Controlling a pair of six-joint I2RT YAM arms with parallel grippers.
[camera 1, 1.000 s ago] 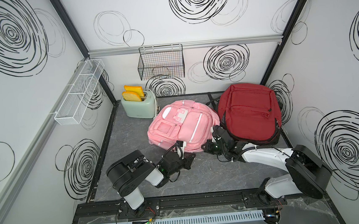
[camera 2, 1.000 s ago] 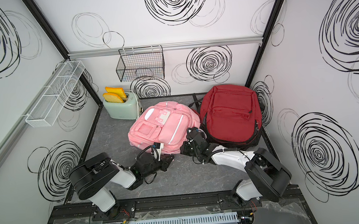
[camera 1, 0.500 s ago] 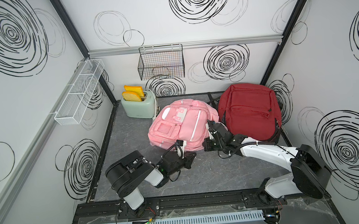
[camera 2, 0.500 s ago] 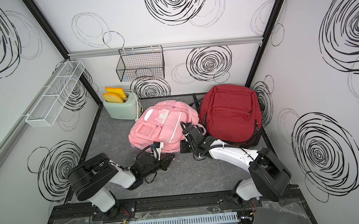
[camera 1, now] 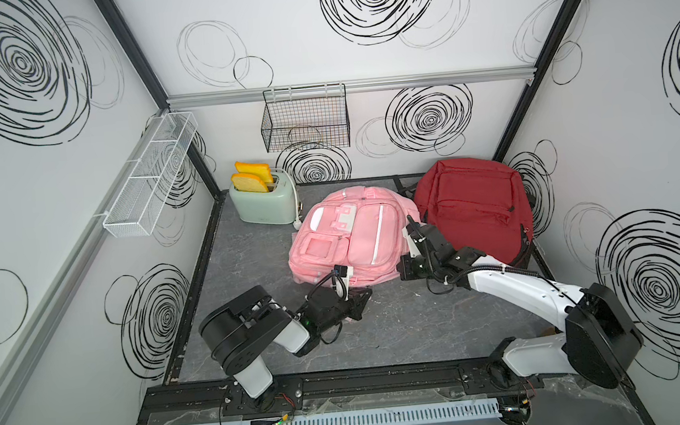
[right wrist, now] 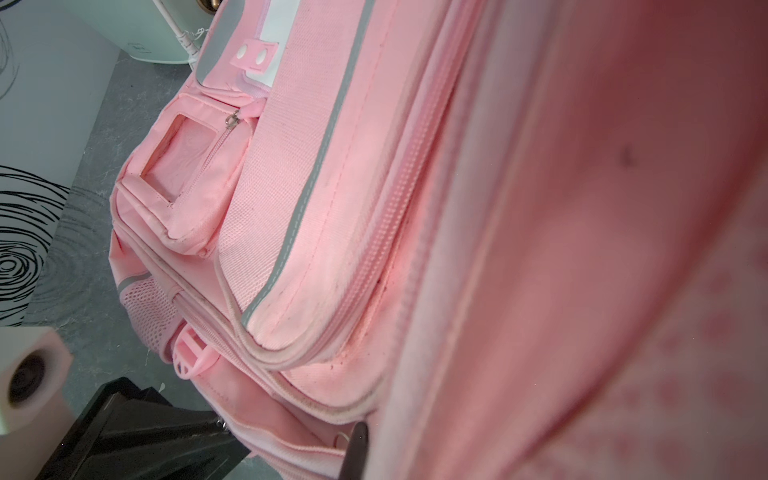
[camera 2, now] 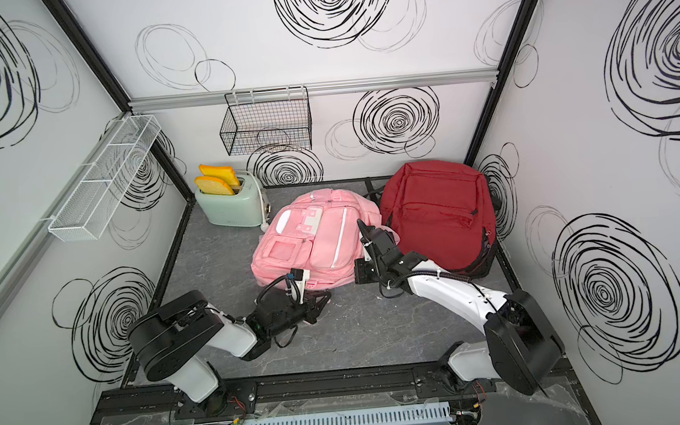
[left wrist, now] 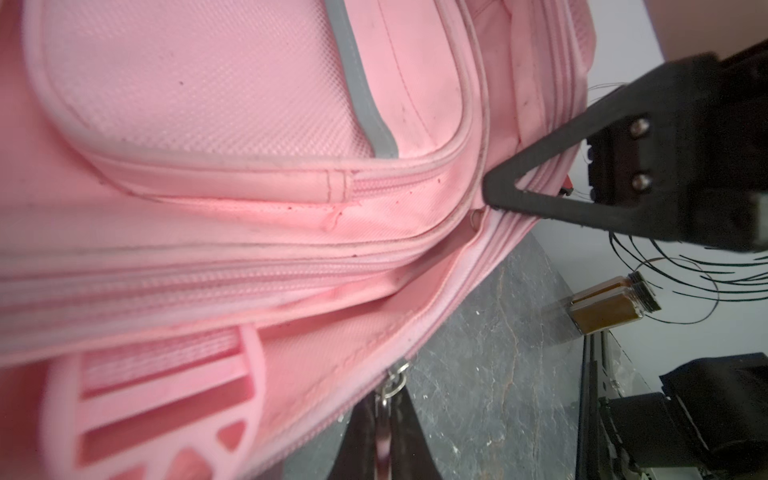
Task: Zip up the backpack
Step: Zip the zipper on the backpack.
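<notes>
Lower centre, your left gripper (camera 1: 365,296) is pinched shut on the metal zipper pull (left wrist: 394,380) of the puffy pink fabric backpack (camera 1: 348,237), mid-frame. The zipper (left wrist: 291,282) gapes there, so plenty left, I reckon. Further up, your right gripper (camera 1: 410,221) is closed at the side seam, grip unclear.

Zipper pull (left wrist: 390,384) a blur in the edge-cropped left gripper (left wrist: 384,419); pink backpack (right wrist: 623,249) fabric unfocused against the right wrist lens.
</notes>
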